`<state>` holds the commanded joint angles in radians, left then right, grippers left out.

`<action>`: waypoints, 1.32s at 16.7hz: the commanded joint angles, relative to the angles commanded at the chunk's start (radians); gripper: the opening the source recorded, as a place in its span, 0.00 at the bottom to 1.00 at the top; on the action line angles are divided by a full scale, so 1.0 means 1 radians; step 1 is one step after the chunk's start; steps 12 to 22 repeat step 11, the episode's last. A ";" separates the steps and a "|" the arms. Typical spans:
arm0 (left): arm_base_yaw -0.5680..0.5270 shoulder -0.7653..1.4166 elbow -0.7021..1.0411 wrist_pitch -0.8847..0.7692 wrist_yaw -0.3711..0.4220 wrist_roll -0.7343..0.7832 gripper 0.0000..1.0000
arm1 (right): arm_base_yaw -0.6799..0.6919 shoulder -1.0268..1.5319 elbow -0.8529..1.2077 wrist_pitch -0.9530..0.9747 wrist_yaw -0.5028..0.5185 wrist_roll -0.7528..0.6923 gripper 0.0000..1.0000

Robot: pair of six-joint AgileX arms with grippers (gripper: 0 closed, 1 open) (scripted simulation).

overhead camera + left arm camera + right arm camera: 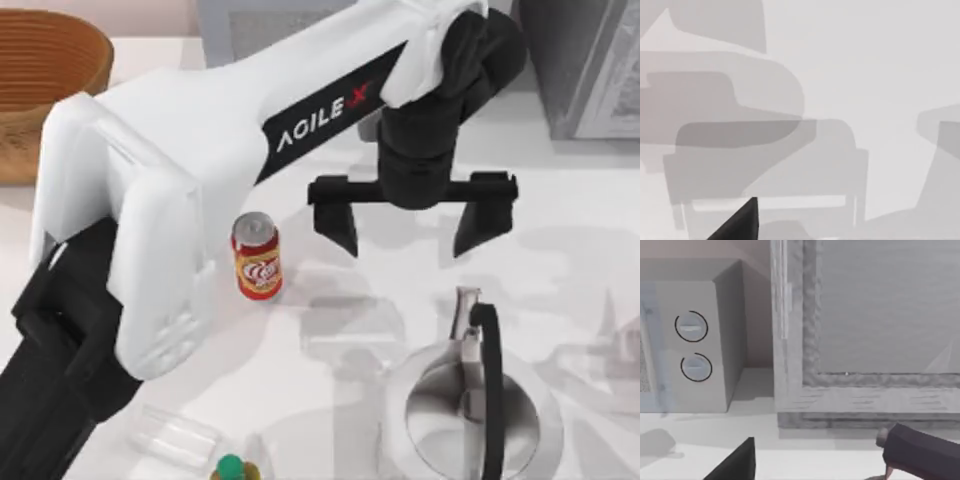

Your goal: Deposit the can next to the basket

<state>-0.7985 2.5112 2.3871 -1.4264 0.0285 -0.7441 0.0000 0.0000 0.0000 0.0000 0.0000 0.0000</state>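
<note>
the small red can with the yellow-orange band and silver top (pixel 257 257) stands upright on the white table (pixel 330 330), left of the table's middle, well apart from everything it belongs with. the large round woven wicker basket (pixel 45 75), tan outside and ribbed orange-brown inside, sits in the table's far left corner, cut by the edge. the left arm, white with a black agilex stripe, reaches across above the can, and the left gripper (pixel 412 232) hangs to the can's right with its two black fingers spread wide, gripping nothing, the can outside them. nearer the front edge, right of centre, sits a silver kettle with a black handle (pixel 470 400). a green-capped bottle (pixel 232 468) peeks in at the front edge. a grey box-like appliance (pixel 590 70) stands at the far right corner. right gripper: cannot tell its state.
</note>
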 joint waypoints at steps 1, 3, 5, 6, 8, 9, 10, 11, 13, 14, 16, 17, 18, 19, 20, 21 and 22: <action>-0.001 0.010 0.022 -0.020 0.008 0.001 1.00 | 0.000 0.000 0.000 0.000 0.000 0.000 1.00; 0.005 0.034 0.070 -0.068 0.024 0.001 1.00 | 0.000 0.000 0.000 0.000 0.000 0.000 1.00; 0.013 0.050 0.122 -0.112 0.028 -0.002 1.00 | 0.000 0.000 0.000 0.000 0.000 0.000 1.00; 0.014 0.053 0.145 -0.128 0.023 -0.004 1.00 | 0.000 0.000 0.000 0.000 0.000 0.000 1.00; 0.012 0.054 0.180 -0.151 0.001 -0.006 1.00 | 0.000 0.000 0.000 0.000 0.000 0.000 1.00; 0.011 0.052 0.190 -0.160 -0.011 -0.008 1.00 | 0.000 0.000 0.000 0.000 0.000 0.000 1.00; 0.011 0.049 0.195 -0.167 -0.018 -0.009 1.00 | 0.000 0.000 0.000 0.000 0.000 0.000 1.00; 0.011 0.049 0.195 -0.168 -0.019 -0.009 1.00 | 0.000 0.000 0.000 0.000 0.000 0.000 1.00; 0.011 0.049 0.195 -0.168 -0.019 -0.009 1.00 | 0.000 0.000 0.000 0.000 0.000 0.000 1.00; 0.011 0.049 0.195 -0.168 -0.019 -0.009 1.00 | 0.000 0.000 0.000 0.000 0.000 0.000 1.00; 0.011 0.049 0.195 -0.168 -0.019 -0.009 1.00 | 0.000 0.000 0.000 0.000 0.000 0.000 1.00; 0.011 0.049 0.195 -0.168 -0.019 -0.009 1.00 | 0.000 0.000 0.000 0.000 0.000 0.000 1.00; 0.011 0.049 0.195 -0.168 -0.019 -0.009 1.00 | 0.000 0.000 0.000 0.000 0.000 0.000 1.00; 0.011 0.049 0.195 -0.168 -0.019 -0.009 1.00 | 0.000 0.000 0.000 0.000 0.000 0.000 1.00; 0.011 0.049 0.195 -0.168 -0.019 -0.009 1.00 | 0.000 0.000 0.000 0.000 0.000 0.000 1.00; 0.011 0.049 0.195 -0.168 -0.019 -0.009 1.00 | 0.000 0.000 0.000 0.000 0.000 0.000 1.00; 0.011 0.049 0.195 -0.168 -0.019 -0.009 1.00 | 0.000 0.000 0.000 0.000 0.000 0.000 1.00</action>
